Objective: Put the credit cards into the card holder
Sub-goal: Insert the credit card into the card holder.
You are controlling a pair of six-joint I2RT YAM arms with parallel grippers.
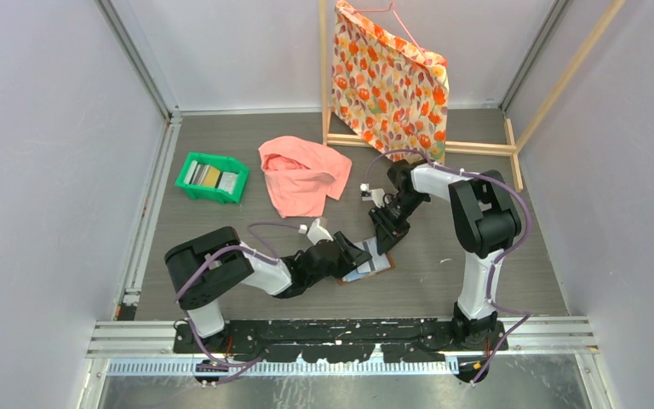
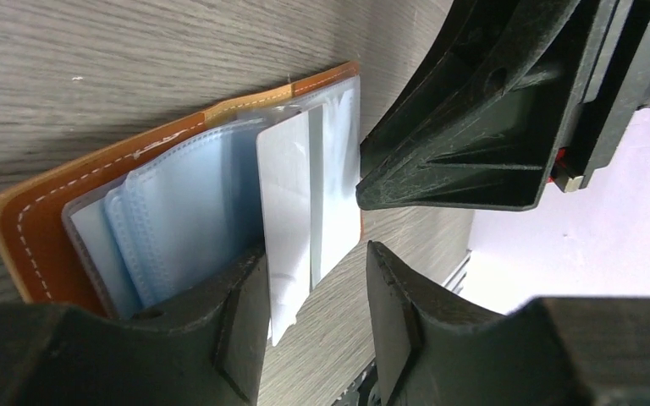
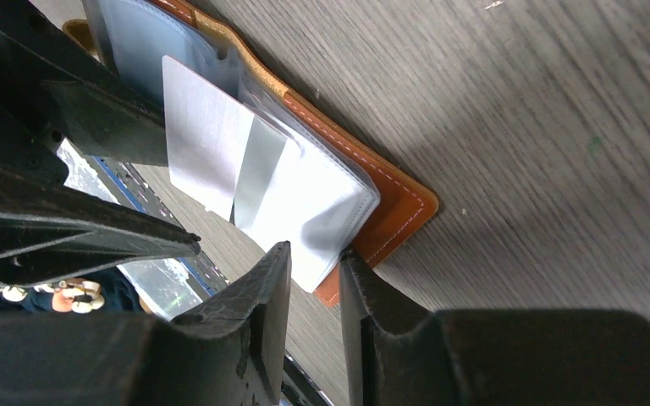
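When the scene is viewed from above, both arms meet over the open wallet (image 1: 368,269), which lies flat on the tabletop (image 1: 426,285) near its front edge. The left pincer (image 1: 359,256) reaches it from the left and the right pincer (image 1: 386,239) from behind. More cards (image 1: 209,176) sit in a green tray (image 1: 213,198) at the far left, beside a pink cloth (image 1: 302,175).

Left wrist view: a pale grey card (image 2: 286,228) is partly inside a clear sleeve of the wallet. Its free end lies between the left pincer's fingers (image 2: 241,321). These stand apart and do not clamp it.

Right wrist view: the right pincer's fingers (image 3: 262,313) stand close together. The near edge of the wallet, leather and sleeve, lies between them, and the card pokes out of its sleeve beyond.
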